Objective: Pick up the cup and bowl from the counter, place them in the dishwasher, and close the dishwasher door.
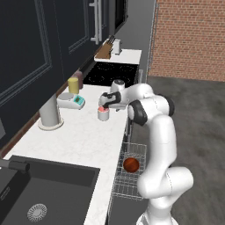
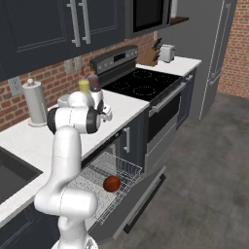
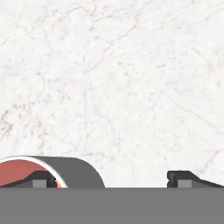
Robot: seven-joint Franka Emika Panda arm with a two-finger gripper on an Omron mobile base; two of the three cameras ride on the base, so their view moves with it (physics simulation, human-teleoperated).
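White, faintly veined stone forms the worktop (image 1: 74,132) in the left base view, with a black sink (image 1: 48,189) set into its near end. No brand, label or writing can be read anywhere. The cup (image 1: 103,114) is a short pale cylinder with a salmon-red inside, standing upright on the worktop near its front edge. The hand (image 1: 104,103) hangs just above it, its fingers spread wide and grasping nothing. Below the worktop edge, the dishwasher's wire rack (image 1: 129,173) is pulled out, and the bowl (image 1: 131,165), round and glossy orange-red, sits in it. Further back stand a tall pale grey cylinder on a round base (image 1: 49,112), a yellow cylinder (image 1: 73,85) and a small scale (image 1: 71,100).

From the right base view, the bowl (image 2: 112,183) lies in the silver rack (image 2: 104,177) over the lowered dark dishwasher door (image 2: 138,199). The arm hides the cup here. A black stove (image 2: 141,85) sits beyond the worktop (image 2: 29,138), with a toaster (image 2: 167,52) and knife block (image 2: 155,53) further on.

In the hand view, looking down on the marbled worktop (image 3: 122,87), the cup (image 3: 48,171) shows at the lower left as a grey wall with a white rim and red inside. One dark fingertip (image 3: 41,179) lies over the cup's mouth, the other (image 3: 181,178) well off to the right above bare stone.
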